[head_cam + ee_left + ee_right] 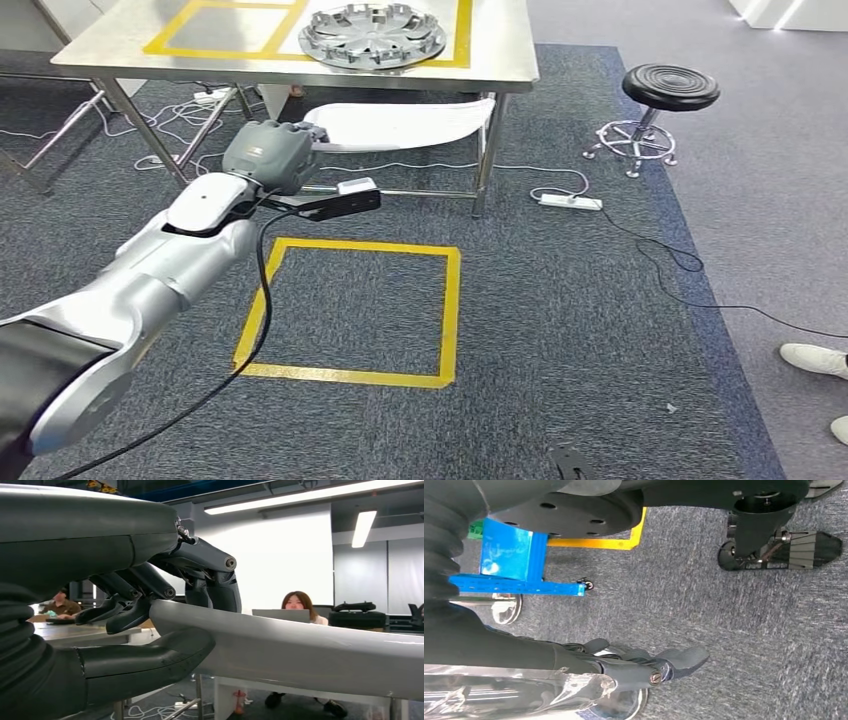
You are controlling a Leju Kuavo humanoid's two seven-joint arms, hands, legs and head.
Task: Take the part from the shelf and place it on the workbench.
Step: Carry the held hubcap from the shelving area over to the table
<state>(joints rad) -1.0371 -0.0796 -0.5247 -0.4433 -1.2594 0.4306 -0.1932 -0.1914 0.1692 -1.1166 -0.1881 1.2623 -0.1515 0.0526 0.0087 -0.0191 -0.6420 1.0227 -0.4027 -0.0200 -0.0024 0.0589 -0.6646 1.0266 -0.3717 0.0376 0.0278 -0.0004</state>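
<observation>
1. Grey carpet (600, 330), marked with a yellow taped square (350, 310), was seen before the steel counter (90, 55).
2. A white panel part (400, 122) was gripped by the left hand (268, 152), held short of the counter's near edge, below its top.
3. The right hand (644, 667) was seen empty, its fingers extended over the carpet.
4. A silver wheel cover (373, 35) lay on the counter.
5. Pickup was judged done; placement remained.
6. A black stool (668, 90) stood beside the counter.

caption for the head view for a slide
Left robot hand carries a white part toward the steel workbench.
</observation>
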